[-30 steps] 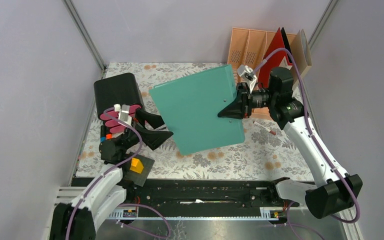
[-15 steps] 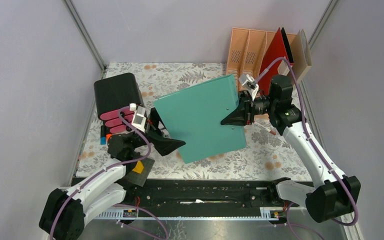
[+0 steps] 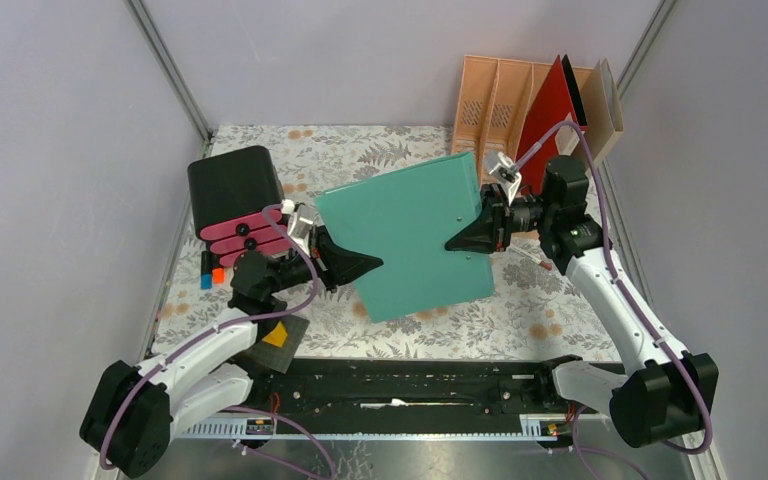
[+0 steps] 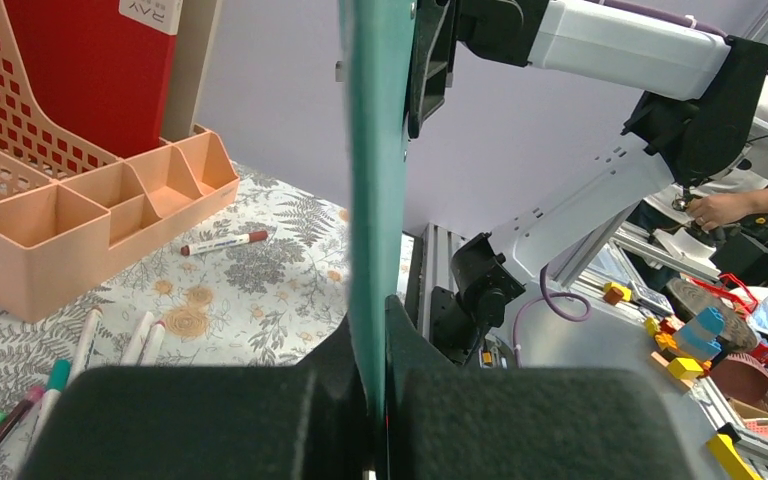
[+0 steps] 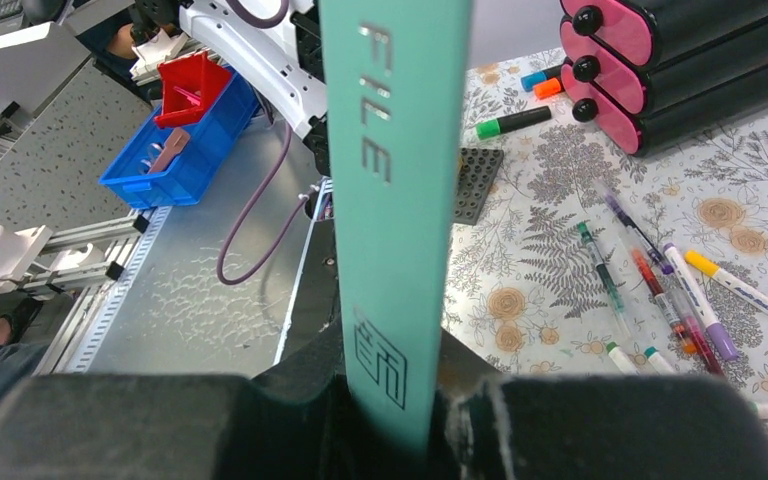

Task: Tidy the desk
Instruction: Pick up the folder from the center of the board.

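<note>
A teal file folder [image 3: 410,235] hangs in the air over the middle of the desk [image 3: 545,310], a flower-and-fern cloth. My left gripper [image 3: 360,265] is shut on the folder's thin left edge; in the left wrist view that edge [image 4: 375,150] runs straight up from between the closed fingers [image 4: 385,400]. My right gripper [image 3: 465,240] is shut on the folder's right side, the spine. The spine [image 5: 395,150], marked FILE, stands clamped between the right gripper's fingers [image 5: 390,400].
A peach file rack [image 3: 495,95] at the back right holds a red folder [image 3: 550,100] and a tan one [image 3: 610,100]. A black drawer box with pink fronts [image 3: 235,195] stands at the left. Several markers [image 5: 650,280] lie under the folder. A yellow brick [image 3: 276,334] lies near the front left.
My left gripper has swung right to the folder's left edge and shut on it. The folder has shifted a little lower along with the right gripper.
</note>
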Motion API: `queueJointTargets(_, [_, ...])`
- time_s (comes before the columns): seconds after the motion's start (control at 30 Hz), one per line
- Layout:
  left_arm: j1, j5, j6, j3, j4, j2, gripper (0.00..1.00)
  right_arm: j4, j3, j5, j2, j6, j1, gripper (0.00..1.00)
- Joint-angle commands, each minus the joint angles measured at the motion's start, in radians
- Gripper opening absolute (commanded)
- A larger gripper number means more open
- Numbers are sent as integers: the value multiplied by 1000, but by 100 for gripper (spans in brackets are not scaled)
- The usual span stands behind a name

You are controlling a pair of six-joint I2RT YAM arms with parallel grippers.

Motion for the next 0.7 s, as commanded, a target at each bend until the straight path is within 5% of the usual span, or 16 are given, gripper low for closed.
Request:
queueJointTargets(0.0, [-1, -10, 30, 65, -38, -6, 0, 53, -3, -12, -37, -10, -7, 26])
queueJointTargets(0.13, [2, 14, 14, 81, -72, -1, 0, 32, 9, 14, -28, -13, -13, 54])
queueJointTargets(0.47, [70, 85, -63, 95, -110, -2, 0, -365, 208, 101, 46, -243, -16, 76])
queueJointTargets(0.67, [73, 103, -42, 115, -162, 4, 0, -470, 340, 96, 110, -248, -15, 79])
